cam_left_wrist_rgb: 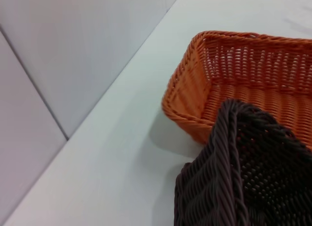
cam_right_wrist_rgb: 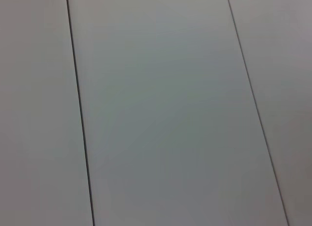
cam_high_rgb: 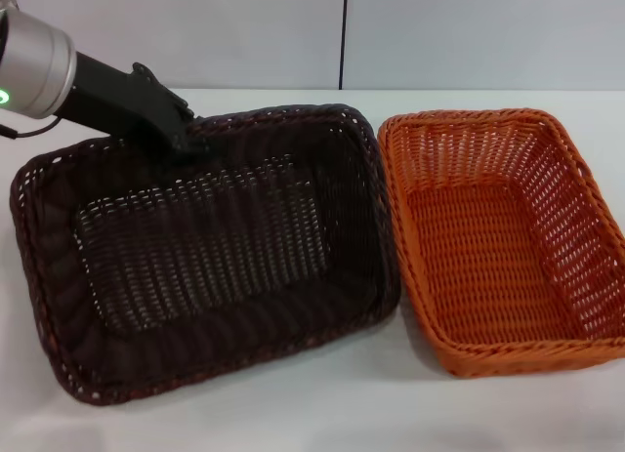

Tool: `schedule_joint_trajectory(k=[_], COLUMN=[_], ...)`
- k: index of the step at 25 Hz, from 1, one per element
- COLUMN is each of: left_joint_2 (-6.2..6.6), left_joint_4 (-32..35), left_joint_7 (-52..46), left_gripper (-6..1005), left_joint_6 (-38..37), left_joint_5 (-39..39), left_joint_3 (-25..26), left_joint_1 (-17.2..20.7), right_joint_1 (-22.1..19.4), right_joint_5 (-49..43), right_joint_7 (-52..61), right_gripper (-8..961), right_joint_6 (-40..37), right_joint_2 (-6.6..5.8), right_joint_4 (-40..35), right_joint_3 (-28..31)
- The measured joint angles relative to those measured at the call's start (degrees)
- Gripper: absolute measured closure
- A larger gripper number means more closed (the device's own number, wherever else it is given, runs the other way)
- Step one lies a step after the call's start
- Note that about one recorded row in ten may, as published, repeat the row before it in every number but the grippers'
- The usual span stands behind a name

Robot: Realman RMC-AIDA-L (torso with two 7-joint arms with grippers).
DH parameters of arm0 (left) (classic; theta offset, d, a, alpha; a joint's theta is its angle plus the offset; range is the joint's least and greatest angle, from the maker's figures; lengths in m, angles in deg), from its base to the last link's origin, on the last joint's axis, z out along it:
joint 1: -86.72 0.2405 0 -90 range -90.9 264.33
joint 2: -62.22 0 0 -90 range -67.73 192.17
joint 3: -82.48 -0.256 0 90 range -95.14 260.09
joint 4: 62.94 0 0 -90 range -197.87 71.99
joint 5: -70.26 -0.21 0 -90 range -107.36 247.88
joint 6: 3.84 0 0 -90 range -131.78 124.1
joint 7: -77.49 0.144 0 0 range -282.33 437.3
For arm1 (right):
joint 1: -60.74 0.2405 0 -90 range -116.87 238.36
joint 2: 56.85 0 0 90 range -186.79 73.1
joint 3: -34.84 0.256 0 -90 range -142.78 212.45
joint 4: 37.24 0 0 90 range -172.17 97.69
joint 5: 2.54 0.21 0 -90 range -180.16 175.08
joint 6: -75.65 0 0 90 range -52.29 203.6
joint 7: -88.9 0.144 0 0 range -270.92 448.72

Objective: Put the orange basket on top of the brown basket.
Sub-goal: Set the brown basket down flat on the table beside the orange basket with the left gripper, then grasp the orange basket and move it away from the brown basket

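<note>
Orange basket (cam_high_rgb: 503, 242) sat on the white bench (cam_high_rgb: 322, 403) at the robot's right, right next to the brown basket (cam_high_rgb: 200, 257), rims nearly touching. Left gripper (cam_high_rgb: 181, 130) was at the brown basket's far rim and looked clamped on it, that side tilted up; couldn't tell for sure. Right gripper wasn't visible, its camera only saw wall panels (cam_right_wrist_rgb: 161, 113).
</note>
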Motion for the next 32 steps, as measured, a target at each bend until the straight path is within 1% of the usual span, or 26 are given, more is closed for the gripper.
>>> schedule_joint_trajectory(k=[2, 5, 9, 14, 20, 21, 23, 25, 26, 27, 29, 30, 31, 32], left_joint_2=[0.12, 0.01, -0.21, -1.14, -1.39, -1.39, -1.63, -1.95, -1.95, -2.27, -2.26, -2.26, -2.16, -2.16], left_joint_4=[2.46, 3.07, 4.58, 4.77, 4.2, 4.2, 2.89, 0.63, 0.63, -2.0, -5.12, -5.12, -6.59, -6.59], left_joint_7=[0.26, 0.62, 1.83, 2.43, 3.15, 3.15, 3.75, 3.87, 3.87, 3.39, 2.78, 2.78, 2.66, 2.66], left_gripper=[751, 741, 729, 533, 352, 347, 337, 327, 322, 318, 308, 303, 298, 293], left_joint_6=[-5.09, -6.85, -7.33, -8.7, -13.14, -13.14, -15.57, -18.92, -18.92, -23.88, -33.01, -33.01, -38.46, -38.46], left_joint_5=[-0.33, -0.95, -2.51, -4.57, -4.74, -4.74, -4.48, -3.01, -3.01, 0.83, 8.41, 8.41, 12.78, 12.78], left_joint_3=[-0.34, -0.48, -0.52, -0.97, -1.13, -1.13, -1.23, -1.36, -1.36, -1.85, -3.65, -3.65, -4.98, -4.98], left_joint_1=[-0.46, -0.63, -1.72, -2.1, -2.07, -2.07, -1.89, -0.93, -0.93, 1.5, 6.97, 6.97, 10.25, 10.25], right_joint_1=[0.1, 0.23, 0.48, 0.54, 0.52, 0.5, 0.4, 0.28, 0.22, 0.13, 0.1, 0.1, 0.09, 0.08], right_joint_5=[0.0, 0.0, 0.0, 0.0, 0.0, 0.0, 0.0, 0.0, 0.0, 0.01, 0.0, 0.0, 0.0, -0.01], right_joint_7=[0.0, 0.0, 0.0, 0.0, 0.0, 0.0, 0.0, 0.0, 0.0, 0.0, 0.0, 0.0, 0.0, 0.0], right_gripper=[214, 214, 214, 214, 214, 214, 214, 214, 214, 214, 214, 214, 214, 214], right_joint_6=[-0.27, -0.4, -0.47, -0.54, -0.54, -0.53, -0.53, -0.48, -0.43, -0.35, -0.34, -0.27, -0.2, -0.12], right_joint_2=[-0.01, -0.06, -0.15, -0.18, -0.18, -0.18, -0.18, -0.18, -0.17, -0.13, -0.11, -0.11, -0.11, -0.12], right_joint_4=[0.24, 0.36, 0.48, 0.59, 0.63, 0.63, 0.6, 0.58, 0.55, 0.49, 0.47, 0.41, 0.17, -0.08], right_joint_3=[0.0, 0.0, 0.02, 0.08, 0.04, 0.02, 0.01, -0.02, -0.04, -0.07, -0.08, -0.08, -0.09, -0.09])
